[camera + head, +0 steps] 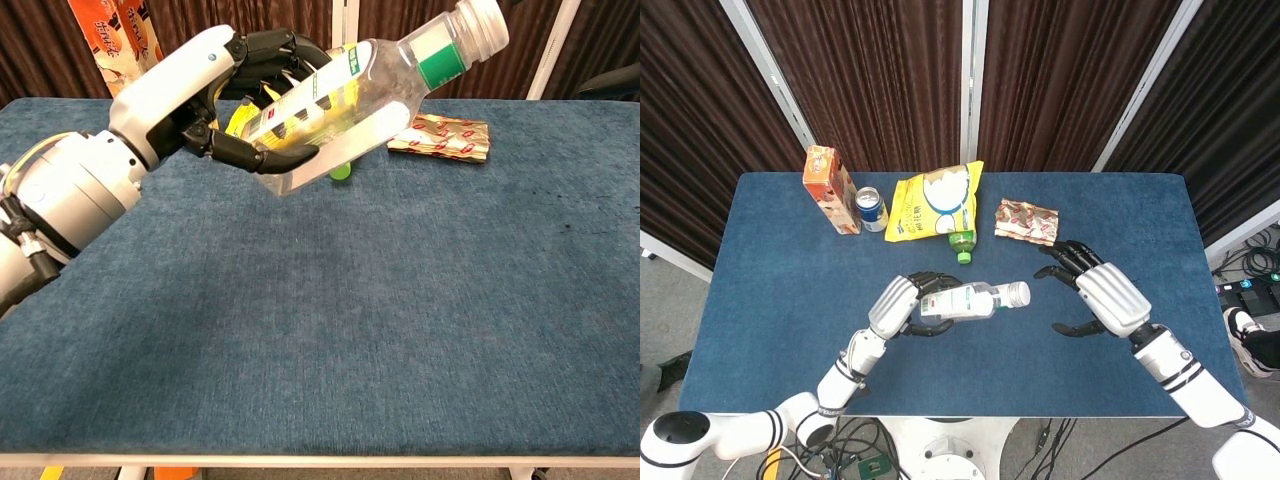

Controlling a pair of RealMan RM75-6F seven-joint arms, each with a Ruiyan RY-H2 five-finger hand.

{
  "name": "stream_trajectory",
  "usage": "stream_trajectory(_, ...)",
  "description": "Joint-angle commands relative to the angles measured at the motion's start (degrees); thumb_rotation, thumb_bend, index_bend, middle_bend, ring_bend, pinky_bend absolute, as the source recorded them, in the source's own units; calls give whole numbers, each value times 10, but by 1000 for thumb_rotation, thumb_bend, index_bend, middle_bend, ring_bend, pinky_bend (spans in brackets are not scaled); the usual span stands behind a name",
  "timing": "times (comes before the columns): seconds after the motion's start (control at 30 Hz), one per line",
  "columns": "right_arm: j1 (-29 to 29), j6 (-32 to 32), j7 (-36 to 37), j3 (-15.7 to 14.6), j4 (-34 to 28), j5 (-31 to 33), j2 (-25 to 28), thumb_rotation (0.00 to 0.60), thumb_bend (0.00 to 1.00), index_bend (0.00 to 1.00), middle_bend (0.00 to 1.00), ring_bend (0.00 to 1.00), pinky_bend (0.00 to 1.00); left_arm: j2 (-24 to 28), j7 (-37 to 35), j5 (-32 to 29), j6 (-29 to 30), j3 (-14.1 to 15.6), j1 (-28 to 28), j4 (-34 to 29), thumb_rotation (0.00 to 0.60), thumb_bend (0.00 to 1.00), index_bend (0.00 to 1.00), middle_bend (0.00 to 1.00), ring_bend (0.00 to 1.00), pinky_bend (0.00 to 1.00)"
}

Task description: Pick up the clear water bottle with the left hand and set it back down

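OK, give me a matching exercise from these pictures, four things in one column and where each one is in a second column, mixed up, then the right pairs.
Things:
1. clear water bottle
2. blue can
3. green-capped bottle
4. right hand

Places:
A. partly under the yellow snack bag
B. open, near the table's right half, holding nothing
C. gripped in the left hand, lifted off the table, cap tilted up
D. standing beside the orange carton

Pairs: 1-C, 2-D, 3-A, 4-B

clear water bottle white-capped, navy table, yellow bag, blue can
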Motion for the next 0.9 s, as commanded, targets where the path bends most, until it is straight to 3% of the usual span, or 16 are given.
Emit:
stream_trajectory(0.03, 7, -6, -5, 2, -2, 8, -5, 600, 55, 276, 63, 0, 0, 1, 4, -1, 0, -1, -2, -2, 600, 483, 440, 483, 385, 468)
stream_trajectory(0.9, 34, -13, -13, -8, -14, 15, -8, 600, 56, 273, 68, 0, 0, -1, 27, -11, -5, 1, -11, -12, 600, 483, 440, 484, 385, 461)
